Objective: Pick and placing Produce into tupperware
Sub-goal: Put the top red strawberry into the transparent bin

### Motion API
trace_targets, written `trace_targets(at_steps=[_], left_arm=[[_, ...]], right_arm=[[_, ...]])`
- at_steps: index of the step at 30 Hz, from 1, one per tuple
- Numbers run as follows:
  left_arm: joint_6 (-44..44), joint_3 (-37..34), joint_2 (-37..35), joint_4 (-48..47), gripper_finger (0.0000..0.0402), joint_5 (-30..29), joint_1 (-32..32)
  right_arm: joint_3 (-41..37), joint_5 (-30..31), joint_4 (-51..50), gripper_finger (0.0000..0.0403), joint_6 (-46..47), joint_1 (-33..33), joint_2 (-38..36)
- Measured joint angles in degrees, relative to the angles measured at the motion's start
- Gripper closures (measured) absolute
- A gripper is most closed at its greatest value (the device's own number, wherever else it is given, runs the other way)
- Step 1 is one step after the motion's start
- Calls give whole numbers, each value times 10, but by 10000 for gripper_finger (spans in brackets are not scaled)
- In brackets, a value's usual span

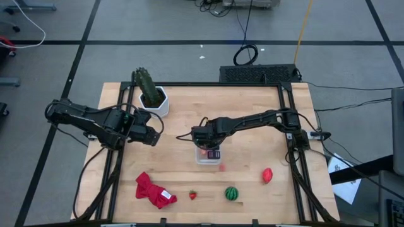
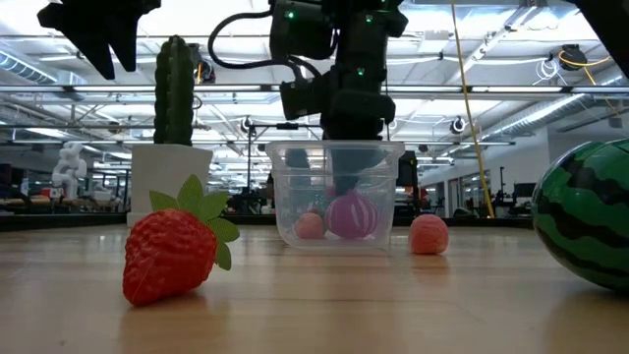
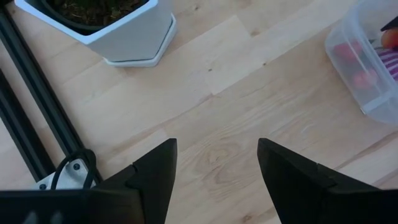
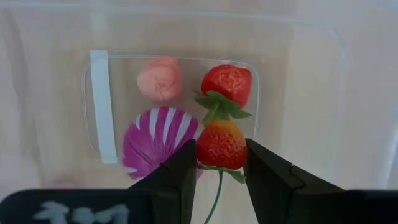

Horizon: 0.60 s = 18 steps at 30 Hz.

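Pale wood covers the table [image 1: 252, 126] in the high view, where the clear tub [image 1: 208, 155] sits near the middle. The right arm reaches across from the right edge, its hand [image 1: 209, 151] right over the tub. The left arm rests at the left side, its hand [image 1: 151, 135] just beside the white pot [image 1: 158, 104] holding a green cactus [image 1: 146, 85]. Along the near edge lie a red cloth [image 1: 151, 191], a small strawberry [image 1: 192, 195], a watermelon ball [image 1: 232, 193] and a red piece [image 1: 267, 175], all well apart from the tub; a small pink piece [image 1: 221, 166] lies just beside it.

From table height, a strawberry [image 2: 172, 251] sits close to the camera and the watermelon ball [image 2: 588, 211] fills the right edge. The tub [image 2: 336, 197] stands behind them with a purple striped ball [image 2: 351, 216] and a pink ball [image 2: 310, 226] inside; another pink ball [image 2: 428, 235] rests on the table just outside it. The right arm comes straight down into the tub.

The left wrist view shows the left hand [image 3: 217, 177] with fingers spread wide and nothing between them, over bare wood, the pot [image 3: 118, 31] and the tub's corner [image 3: 367, 62] ahead.

The right wrist view looks down into the tub [image 4: 180, 112]: the right hand [image 4: 219, 165] pinches a red strawberry [image 4: 221, 144] between its fingers, above the purple ball [image 4: 158, 146], a pink ball [image 4: 160, 78] and a second strawberry [image 4: 227, 81] on the tub floor.
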Motion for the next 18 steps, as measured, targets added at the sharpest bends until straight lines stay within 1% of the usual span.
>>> trace_targets(at_steps=[10,18], left_arm=[[3,0,0,-3,172,-7,0],[5,0,0,-3,172,-13,0]], right_arm=[[0,0,7,291,0,1,1],[0,0,6,257,0,0,1]])
